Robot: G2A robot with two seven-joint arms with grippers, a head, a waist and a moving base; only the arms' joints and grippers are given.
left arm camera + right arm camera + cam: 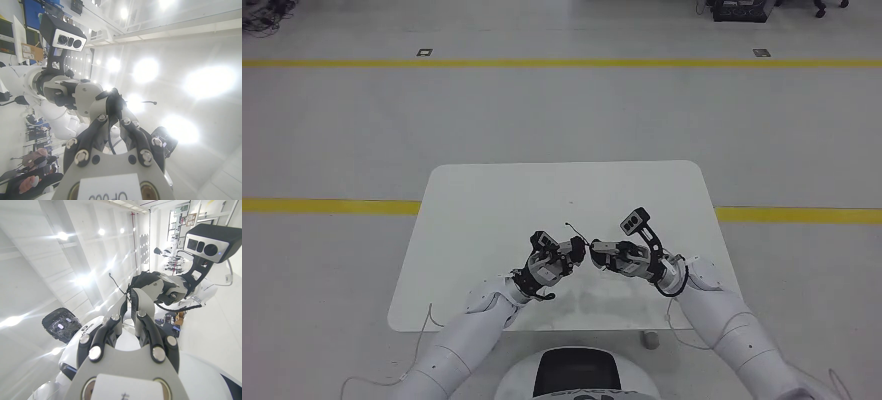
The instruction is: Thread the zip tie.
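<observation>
Because threading calls for both ends to be steadied, the zip tie (569, 231) is held in the air above the table (492, 200), between two grippers set tip to tip. The left gripper (114, 108) is seen clamped on the strap, with a length trailing back between its fingers. The right gripper (128, 296) is judged to be pinched on it too, so that the free end, sticking out beyond both, can be guided.

The left tool (564, 250) and the right tool (597, 252) meet tip to tip above the near middle of the table (492, 200). The zip tie (573, 232) sits pinched in both, its free end pointing toward the far edge.
</observation>
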